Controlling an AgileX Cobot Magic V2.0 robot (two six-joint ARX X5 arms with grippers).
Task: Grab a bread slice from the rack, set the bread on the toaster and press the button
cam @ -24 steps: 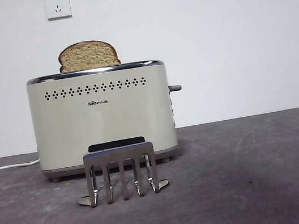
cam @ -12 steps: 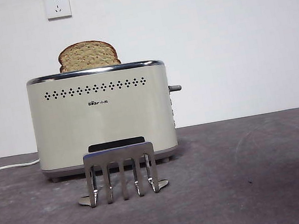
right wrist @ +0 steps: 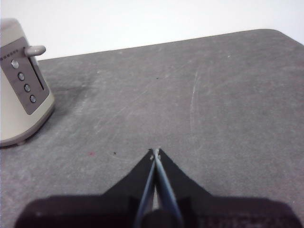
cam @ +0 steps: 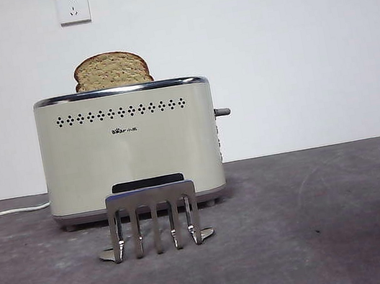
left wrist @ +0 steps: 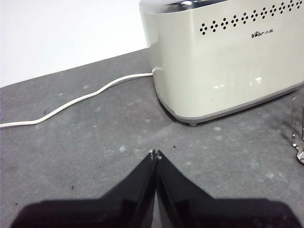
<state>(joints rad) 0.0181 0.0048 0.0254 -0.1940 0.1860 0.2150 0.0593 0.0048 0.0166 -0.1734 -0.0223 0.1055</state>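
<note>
1. Grey, scuffed table and a white wall with two sockets set the scene; a white cord trails away from the toaster.
2. Bread stands in the toaster's slot with its rounded top above the chrome rim, so by my reading the placing is done and pressing is what remains; the rack in front of the toaster holds nothing.
3. Right gripper hangs over bare table with its jaws closed tip to tip and nothing between them; the toaster's end panel, with its lever and a column of round buttons, lies off to one side, well apart from it.
4. Left gripper is likewise closed and empty, near the toaster's front corner (it is on the cord side, away from the controls).
5. To press well, I judge the right gripper should stay closed, line its tip squarely over the lever and push straight down, since a glancing push could slide off or shove the toaster.
6. Which control counts as "the button" cannot be told from these views.
</note>
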